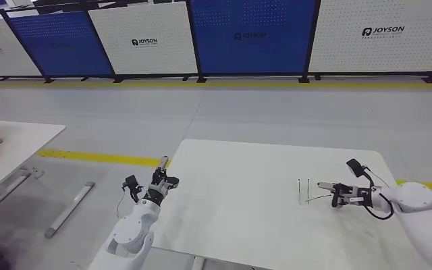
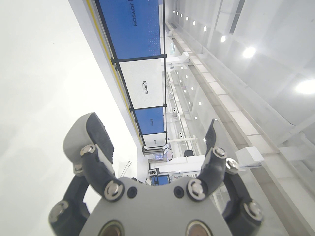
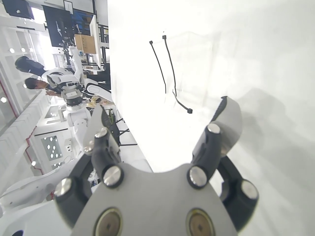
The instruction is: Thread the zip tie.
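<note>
The right gripper (image 3: 162, 110) is hovering, fingers spread, near the nearest black zip tie (image 3: 181, 103); I'd be pinching it just behind the head; the left gripper (image 2: 153, 124) is gaping empty too.

- Wide bare counter (image 1: 250, 216) stretches from the left pincer (image 1: 162, 170), at its left edge, across to the ties (image 3: 169, 60) on the right.
- Three ties lie flat, two side by side and one by their near ends.
- The right pincer (image 1: 329, 193) sits just right of them, spread wide.
</note>
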Action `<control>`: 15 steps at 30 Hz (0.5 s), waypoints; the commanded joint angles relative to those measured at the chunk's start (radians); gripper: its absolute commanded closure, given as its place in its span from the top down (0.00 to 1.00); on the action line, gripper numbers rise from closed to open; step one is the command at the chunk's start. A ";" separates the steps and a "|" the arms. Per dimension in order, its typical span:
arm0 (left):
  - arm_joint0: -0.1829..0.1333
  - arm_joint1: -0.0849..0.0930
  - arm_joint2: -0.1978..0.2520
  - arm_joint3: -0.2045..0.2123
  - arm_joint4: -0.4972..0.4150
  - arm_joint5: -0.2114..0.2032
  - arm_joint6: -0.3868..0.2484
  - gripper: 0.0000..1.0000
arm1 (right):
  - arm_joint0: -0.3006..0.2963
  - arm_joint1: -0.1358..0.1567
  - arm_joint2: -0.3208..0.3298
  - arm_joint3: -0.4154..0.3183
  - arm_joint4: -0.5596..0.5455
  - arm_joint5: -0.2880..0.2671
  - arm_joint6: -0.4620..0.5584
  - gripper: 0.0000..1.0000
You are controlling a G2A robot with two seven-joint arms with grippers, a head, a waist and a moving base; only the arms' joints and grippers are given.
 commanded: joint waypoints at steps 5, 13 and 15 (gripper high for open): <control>0.000 0.000 0.000 0.000 0.000 0.000 0.000 1.00 | 0.003 -0.006 -0.002 0.020 -0.016 0.013 -0.008 0.47; 0.000 0.000 0.000 0.000 0.000 0.000 0.000 1.00 | 0.017 -0.012 0.007 0.071 -0.017 0.002 -0.005 0.42; 0.000 0.000 0.000 0.000 0.000 0.000 0.000 1.00 | 0.020 -0.013 0.010 0.081 -0.018 -0.003 -0.002 0.38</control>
